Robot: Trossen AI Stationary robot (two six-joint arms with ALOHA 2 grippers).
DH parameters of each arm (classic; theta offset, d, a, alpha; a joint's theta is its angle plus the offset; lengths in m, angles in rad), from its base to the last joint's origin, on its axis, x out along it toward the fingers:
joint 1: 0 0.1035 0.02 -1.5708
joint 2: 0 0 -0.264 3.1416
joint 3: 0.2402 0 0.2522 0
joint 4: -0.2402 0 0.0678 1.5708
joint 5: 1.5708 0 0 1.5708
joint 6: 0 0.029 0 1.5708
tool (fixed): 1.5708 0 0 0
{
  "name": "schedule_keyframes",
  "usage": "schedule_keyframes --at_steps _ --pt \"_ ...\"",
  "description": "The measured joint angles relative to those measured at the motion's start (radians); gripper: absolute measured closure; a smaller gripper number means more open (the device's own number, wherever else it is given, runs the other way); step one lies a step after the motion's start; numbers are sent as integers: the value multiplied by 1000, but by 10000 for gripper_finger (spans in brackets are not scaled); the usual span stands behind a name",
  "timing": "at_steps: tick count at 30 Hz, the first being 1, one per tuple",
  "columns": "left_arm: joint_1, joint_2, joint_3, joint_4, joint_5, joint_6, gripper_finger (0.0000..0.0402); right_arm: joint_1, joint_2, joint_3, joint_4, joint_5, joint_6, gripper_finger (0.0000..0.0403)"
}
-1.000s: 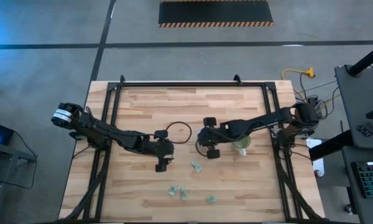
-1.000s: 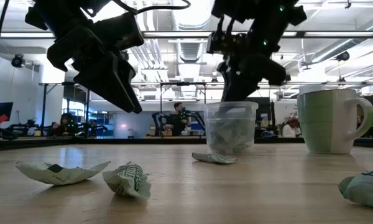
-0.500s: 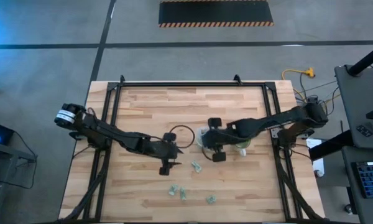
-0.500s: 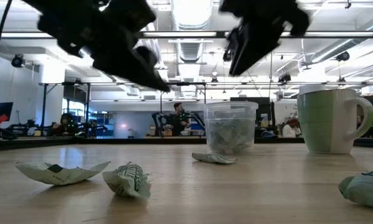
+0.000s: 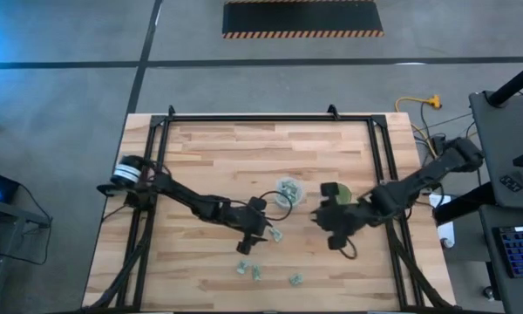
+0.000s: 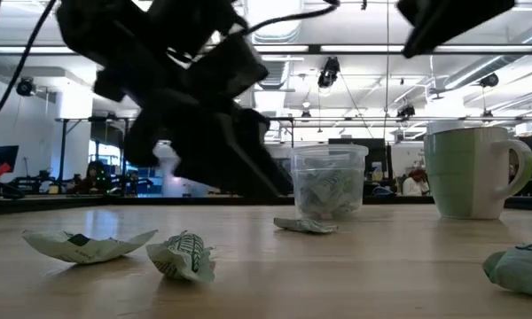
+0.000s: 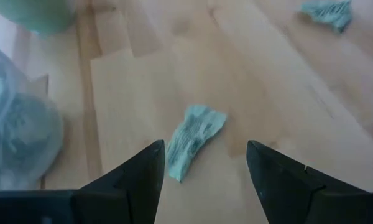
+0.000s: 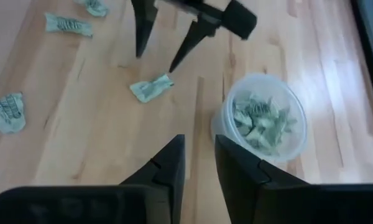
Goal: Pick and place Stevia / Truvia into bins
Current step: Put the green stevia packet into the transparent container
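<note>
The Stevia / Truvia sachets are small, crumpled and pale green. One sachet [image 7: 193,140] [image 5: 275,234] lies flat on the wood just ahead of my left gripper [image 7: 205,147] [image 5: 263,232]. That gripper is open, low over the table, and touches nothing. The clear cup [image 5: 288,190] [image 8: 261,118] stands behind the sachet with several sachets inside. The green cup [image 6: 470,173] stands to its right. My right gripper [image 8: 199,142] [image 5: 321,218] hangs high beside the green cup, its fingers a little apart with nothing between them.
Three more sachets [image 5: 242,267] [image 5: 256,272] [image 5: 295,279] lie loose near the table's front edge. A black metal frame [image 5: 244,118] runs around the wooden tabletop. Bare wood lies behind the cups and at the far left.
My left gripper has moved toward the table's right and down, tipping toward the sachet beside the clear cup. My right gripper has risen from above the clear cup and swung away toward the table's right and near edge. The sachets on the table lie as before.
</note>
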Motion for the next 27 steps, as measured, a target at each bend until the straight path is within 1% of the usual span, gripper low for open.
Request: schedule_keyframes --at_steps 5,9,11,15,20,27 --pt "17 55 35 -9 -1 -17 191 80 -89 -118 56 95 100 333" --pt "31 81 51 -8 5 -45 191 114 -142 -205 131 117 142 335" --pt "38 94 59 7 9 -63 191 124 -164 -243 141 120 155 333" --pt "52 95 57 -12 43 -87 198 125 -192 -273 161 121 156 328" --pt "56 95 57 -35 57 -90 235 127 -207 -281 168 123 155 332" --pt "58 95 62 -61 72 -86 323 127 -203 -284 167 123 154 342"
